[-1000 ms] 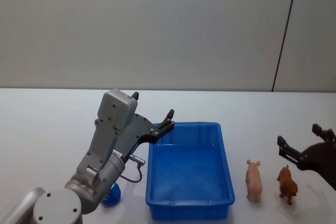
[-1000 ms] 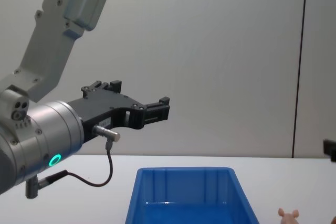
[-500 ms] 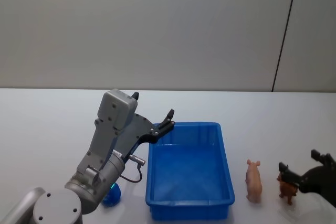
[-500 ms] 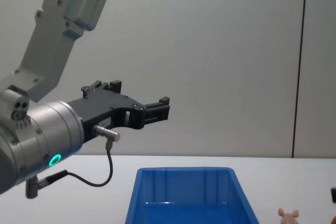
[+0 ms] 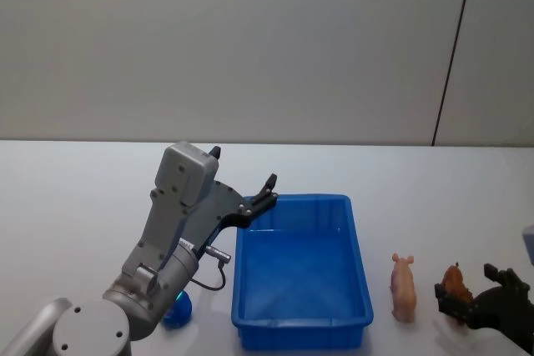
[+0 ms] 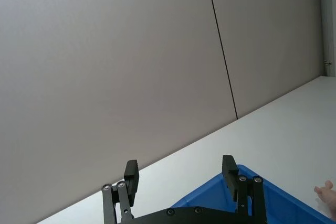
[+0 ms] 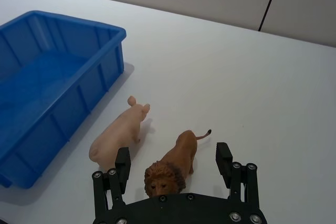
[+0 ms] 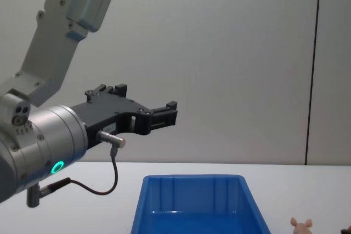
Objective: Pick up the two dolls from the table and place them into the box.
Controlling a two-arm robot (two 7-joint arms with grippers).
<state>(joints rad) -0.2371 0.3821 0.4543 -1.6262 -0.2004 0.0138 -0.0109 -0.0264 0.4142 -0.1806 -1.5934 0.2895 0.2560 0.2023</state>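
While spread wide, right claw (image 7: 173, 152) astride brown lion doll (image 7: 178, 163), pink pig doll (image 7: 116, 136) alongside.

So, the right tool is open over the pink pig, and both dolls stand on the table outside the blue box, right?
Not quite: the right wrist view shows the right tool open over the brown lion, not the pink pig beside it. Both dolls do stand on the table outside the blue box.

Bright blue bin (image 5: 300, 333), ribbed inner walls; pale pink pig (image 5: 404, 289); tawny brown lion (image 7: 178, 156) with a darker mane; plain white table (image 5: 75, 198); grey wall (image 5: 250, 39) behind.
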